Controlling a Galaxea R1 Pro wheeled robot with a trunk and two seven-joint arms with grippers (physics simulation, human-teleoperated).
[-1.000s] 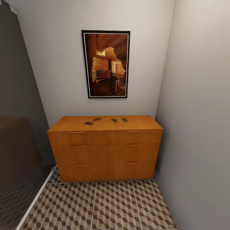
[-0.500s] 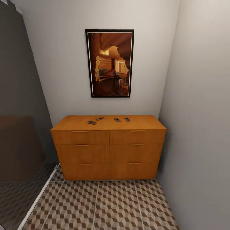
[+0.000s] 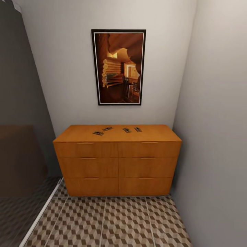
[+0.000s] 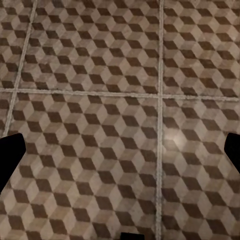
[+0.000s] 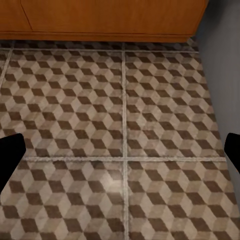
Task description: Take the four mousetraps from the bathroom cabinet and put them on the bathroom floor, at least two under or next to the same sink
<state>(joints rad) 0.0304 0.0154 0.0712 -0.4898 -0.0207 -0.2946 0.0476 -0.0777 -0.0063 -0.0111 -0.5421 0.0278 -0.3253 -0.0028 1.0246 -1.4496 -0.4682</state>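
Observation:
A low orange-brown wooden cabinet (image 3: 118, 161) with drawers stands against the far wall in the head view. Several small brown mousetraps lie in a loose row on its top, from the leftmost mousetrap (image 3: 98, 133) to the rightmost mousetrap (image 3: 138, 129). The cube-patterned bathroom floor (image 3: 113, 223) stretches in front of it. My left gripper (image 4: 121, 152) hangs open over bare floor tiles (image 4: 100, 125). My right gripper (image 5: 121, 150) is open over tiles (image 5: 125, 125) near the cabinet's base (image 5: 110, 17). Both hold nothing. The sink is out of view.
A framed picture (image 3: 118, 67) hangs above the cabinet. A grey wall (image 3: 216, 137) closes the right side right up to the cabinet. A dark glass panel (image 3: 20, 137) with a white floor rail (image 3: 39, 214) bounds the left.
The whole head view has shifted slightly, so the camera has moved a little; the cabinet now looks marginally larger. The mousetraps lie as before.

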